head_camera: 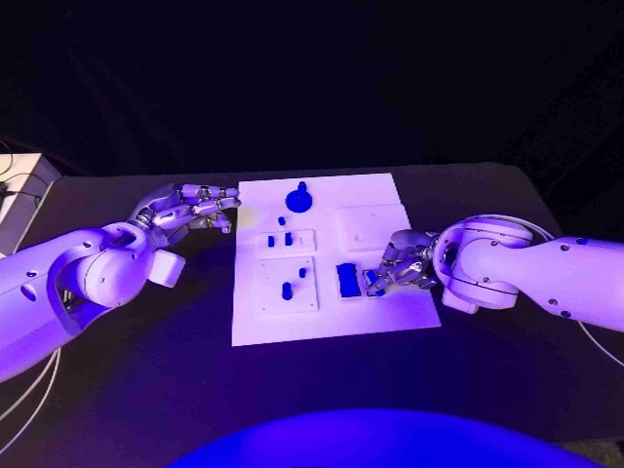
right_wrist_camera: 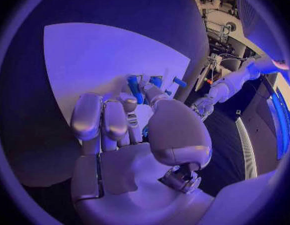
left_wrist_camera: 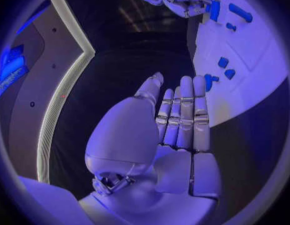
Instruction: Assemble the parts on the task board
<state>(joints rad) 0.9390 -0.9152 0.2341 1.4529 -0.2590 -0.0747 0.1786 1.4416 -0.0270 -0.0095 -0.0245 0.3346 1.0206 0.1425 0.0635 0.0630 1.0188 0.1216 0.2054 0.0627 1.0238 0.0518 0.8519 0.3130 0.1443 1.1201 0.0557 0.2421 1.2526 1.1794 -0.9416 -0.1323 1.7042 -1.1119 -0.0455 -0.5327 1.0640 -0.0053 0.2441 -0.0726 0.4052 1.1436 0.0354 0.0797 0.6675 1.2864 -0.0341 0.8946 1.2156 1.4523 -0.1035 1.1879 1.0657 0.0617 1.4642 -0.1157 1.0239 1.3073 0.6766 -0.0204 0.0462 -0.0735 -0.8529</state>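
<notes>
The white task board [head_camera: 382, 317] lies mid-table with several small blue parts [head_camera: 282, 239] on it and a round blue knob [head_camera: 299, 200] near its far edge. A long blue block [head_camera: 347, 280] sits near the board's right side. My right hand [head_camera: 397, 263] is beside that block with fingers curled, fingertips at its right side. In the right wrist view the blue block [right_wrist_camera: 133, 87] sits just past the fingertips [right_wrist_camera: 126, 104] and thumb; a firm grip is not clear. My left hand [head_camera: 193, 210] hovers off the board's left edge, fingers [left_wrist_camera: 182, 112] straight, holding nothing.
Bare black table [head_camera: 143, 370] surrounds the board. A raised white square plate sits on the board's right half. A pale box with cables [head_camera: 10, 190] stands at the table's far left corner.
</notes>
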